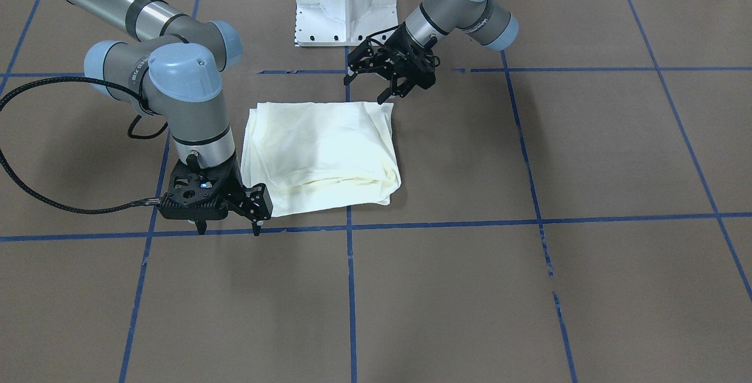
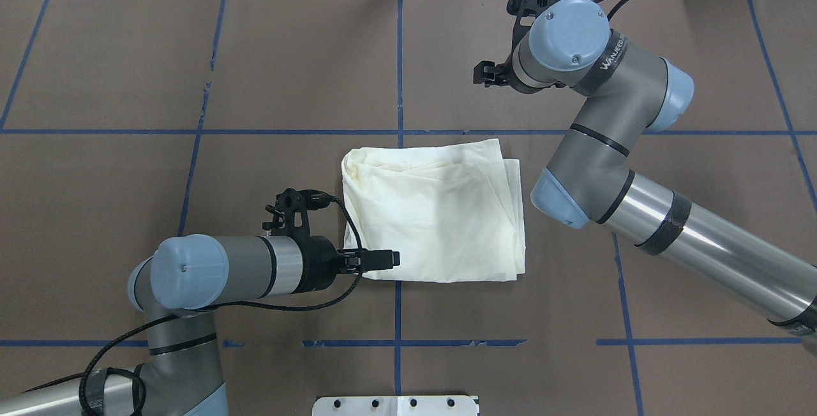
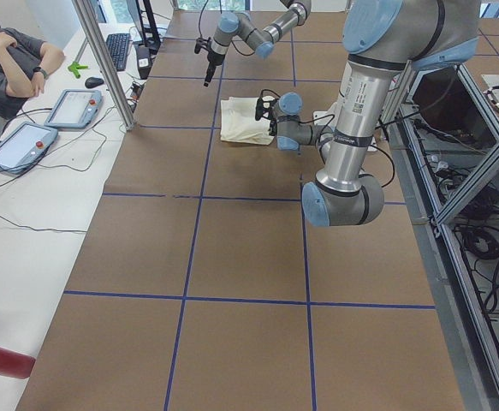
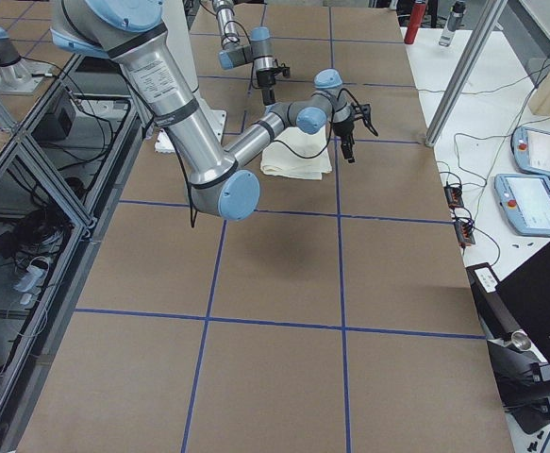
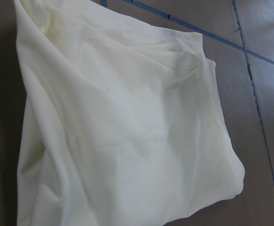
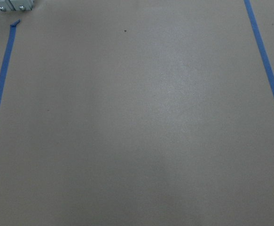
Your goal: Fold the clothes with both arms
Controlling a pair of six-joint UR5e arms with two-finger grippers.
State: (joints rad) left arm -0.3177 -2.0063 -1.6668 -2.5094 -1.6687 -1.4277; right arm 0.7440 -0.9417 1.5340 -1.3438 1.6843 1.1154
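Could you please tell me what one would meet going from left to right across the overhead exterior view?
Left arm → left tool, its tip at the shirt's left edge → folded cream T-shirt → right arm.

Brown table [image 2: 127, 52] gridded with blue tape [image 2: 399, 71], folded cream shirt [image 2: 440, 212] lying near centre

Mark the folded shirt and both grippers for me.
folded shirt [image 1: 323, 148], front-facing view, middle of its plain cream top layer.
left gripper [image 1: 376, 90], front-facing view, midway between its spread fingertips.
right gripper [image 1: 229, 231], front-facing view, midway between its two downward-pointing fingertips.
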